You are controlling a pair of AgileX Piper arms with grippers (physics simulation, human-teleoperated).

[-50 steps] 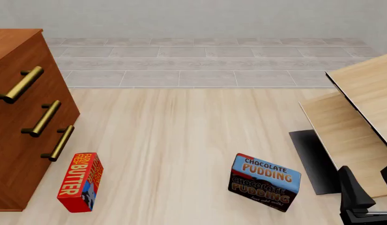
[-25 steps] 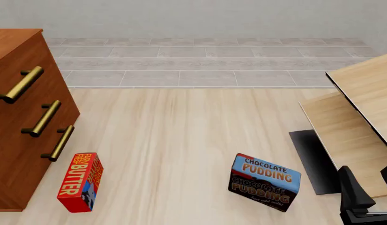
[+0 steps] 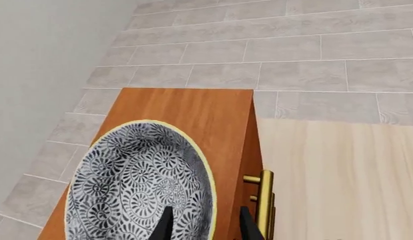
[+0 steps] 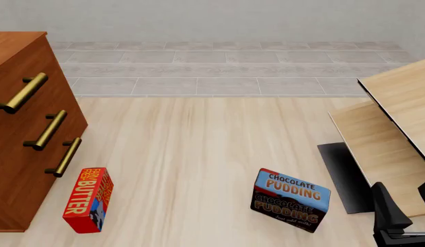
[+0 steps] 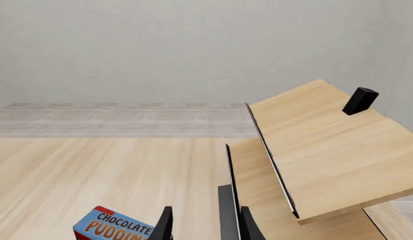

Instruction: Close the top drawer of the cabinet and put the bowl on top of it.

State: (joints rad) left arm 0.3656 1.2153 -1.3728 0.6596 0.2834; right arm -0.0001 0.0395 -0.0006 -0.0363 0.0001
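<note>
In the left wrist view the white bowl (image 3: 136,185) with its black floral pattern rests on the flat top of the reddish-brown cabinet (image 3: 206,115). My left gripper (image 3: 205,227) is open, one finger over the bowl's inside and the other outside its rim. The front view shows the cabinet (image 4: 20,154) at the far left; its top drawer (image 4: 20,92) lies flush with the two lower fronts. Neither the bowl nor the left gripper appears in the front view. At the bottom right my right gripper (image 4: 407,203) stands open and holds nothing, as the right wrist view (image 5: 206,227) also shows.
A red butter box (image 4: 89,199) stands near the cabinet's foot. A chocolate pudding box (image 4: 291,199) stands right of centre. Pale light-wood furniture (image 4: 397,123) fills the right side, above a dark mat (image 4: 343,175). A small black block (image 5: 360,100) sits on the pale wood.
</note>
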